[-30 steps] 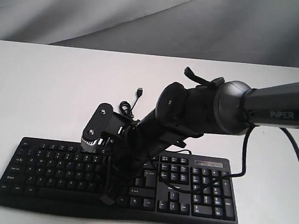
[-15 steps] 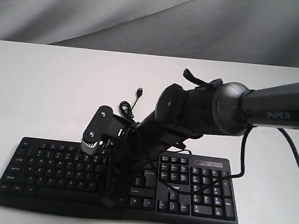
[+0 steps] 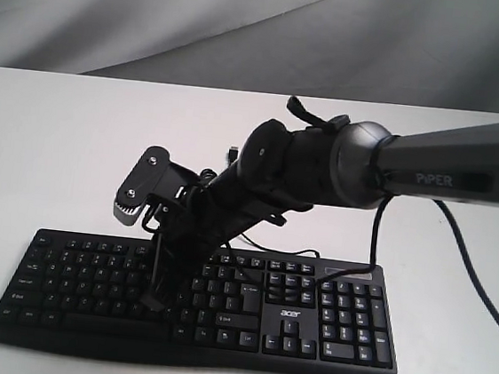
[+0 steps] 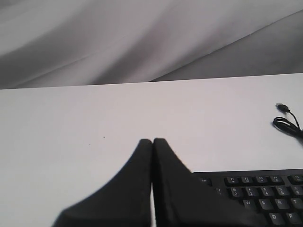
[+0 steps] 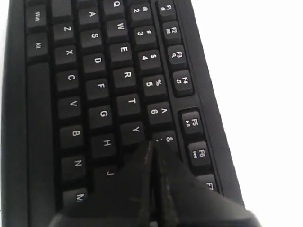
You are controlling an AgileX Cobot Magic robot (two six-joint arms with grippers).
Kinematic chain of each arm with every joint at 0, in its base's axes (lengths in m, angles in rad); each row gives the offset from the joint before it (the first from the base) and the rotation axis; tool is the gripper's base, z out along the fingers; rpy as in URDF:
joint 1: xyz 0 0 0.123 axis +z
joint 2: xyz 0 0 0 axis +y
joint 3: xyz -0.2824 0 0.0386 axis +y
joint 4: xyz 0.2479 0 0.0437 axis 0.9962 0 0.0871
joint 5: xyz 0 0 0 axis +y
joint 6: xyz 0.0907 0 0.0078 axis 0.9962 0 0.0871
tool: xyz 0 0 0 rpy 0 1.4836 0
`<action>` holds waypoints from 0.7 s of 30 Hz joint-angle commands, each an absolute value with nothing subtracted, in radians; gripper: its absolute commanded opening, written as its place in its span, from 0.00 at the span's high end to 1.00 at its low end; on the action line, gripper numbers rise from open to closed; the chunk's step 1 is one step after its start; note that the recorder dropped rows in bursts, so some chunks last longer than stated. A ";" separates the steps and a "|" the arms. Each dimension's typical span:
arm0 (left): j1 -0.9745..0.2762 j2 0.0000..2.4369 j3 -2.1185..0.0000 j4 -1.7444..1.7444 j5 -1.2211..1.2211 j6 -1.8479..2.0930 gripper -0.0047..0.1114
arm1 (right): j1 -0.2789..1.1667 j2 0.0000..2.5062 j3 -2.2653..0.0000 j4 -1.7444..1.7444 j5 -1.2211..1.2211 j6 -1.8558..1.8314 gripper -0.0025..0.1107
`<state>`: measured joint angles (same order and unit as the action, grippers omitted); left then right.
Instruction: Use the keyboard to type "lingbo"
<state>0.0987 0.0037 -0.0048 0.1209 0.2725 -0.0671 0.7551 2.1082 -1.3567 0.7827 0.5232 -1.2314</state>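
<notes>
Lying on the white table (image 3: 57, 149), the keyboard (image 3: 70, 284) is partly masked in the exterior view by the right arm (image 3: 323, 163). The right gripper (image 5: 152, 144) is recorded with fingers pressed together, tips just beside the Y key (image 5: 136, 128); contact cannot be confirmed. The left gripper (image 4: 152, 141) is likewise pressed together, over bare table beside the keyboard's corner. The cable (image 4: 288, 124) is cut off at the frame edge.

The keyboard (image 3: 70, 284) lies on the table (image 3: 57, 149) across the lower part of the exterior frame. The right arm (image 3: 447, 176) extends from the right edge; the right gripper (image 3: 154, 300) hangs over keys left of centre. The cable plug (image 4: 282, 107) lies on the table behind the keyboard.
</notes>
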 commanded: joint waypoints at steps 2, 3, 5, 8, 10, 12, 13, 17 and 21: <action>0.100 0.000 0.000 0.117 0.266 -0.069 0.96 | 0.759 2.113 -1.370 0.752 0.552 -1.202 0.98; 0.100 0.000 0.000 0.117 0.266 -0.069 0.96 | 0.759 2.113 -1.370 0.743 0.552 -1.192 0.98; 0.100 0.000 0.000 0.117 0.266 -0.069 0.96 | 0.759 2.113 -1.370 0.739 0.552 -1.187 0.98; 0.100 0.000 0.000 0.117 0.266 -0.069 0.96 | 0.759 2.113 -1.370 0.739 0.562 -1.179 0.98; 0.100 0.000 0.000 0.117 0.266 -0.069 0.96 | 0.759 2.113 -1.370 0.729 0.570 -1.170 0.98; 0.100 0.000 0.000 0.117 0.266 -0.069 0.96 | 0.759 2.113 -1.370 0.706 0.574 -1.147 0.98; 0.100 0.000 0.000 0.117 0.266 -0.069 0.96 | 0.759 2.113 -1.370 0.706 0.574 -1.144 0.98; 0.100 0.000 0.000 0.117 0.266 -0.069 0.96 | 0.759 2.113 -1.370 0.706 0.585 -1.142 0.98; 0.100 0.000 0.000 0.117 0.266 -0.069 0.96 | 0.759 2.113 -1.370 0.706 0.587 -1.142 0.98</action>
<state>0.0987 0.0037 -0.0048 0.1209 0.2725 -0.0671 0.7551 2.1165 -1.3659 0.7095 0.5761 -1.1451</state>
